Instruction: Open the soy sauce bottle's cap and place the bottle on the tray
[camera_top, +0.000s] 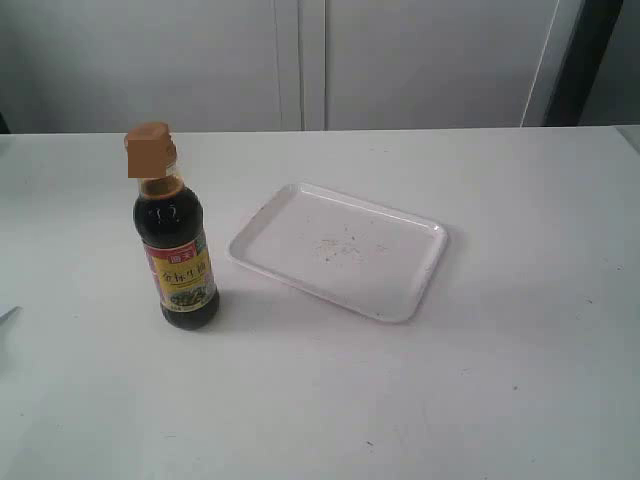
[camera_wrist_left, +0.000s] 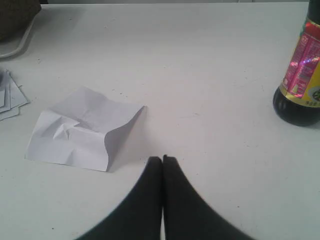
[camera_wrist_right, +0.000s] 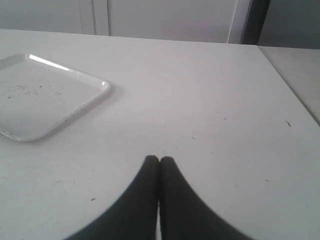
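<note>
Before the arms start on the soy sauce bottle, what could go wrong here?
The soy sauce bottle is tall and narrow, standing upright on the bare table beside the tray; a push at the cap might tip it. Once the cap is open, tilting during the carry could spill sauce. Both the left gripper and right gripper are shut, so they must open first. The crumpled paper near the left gripper could get dragged.
</note>
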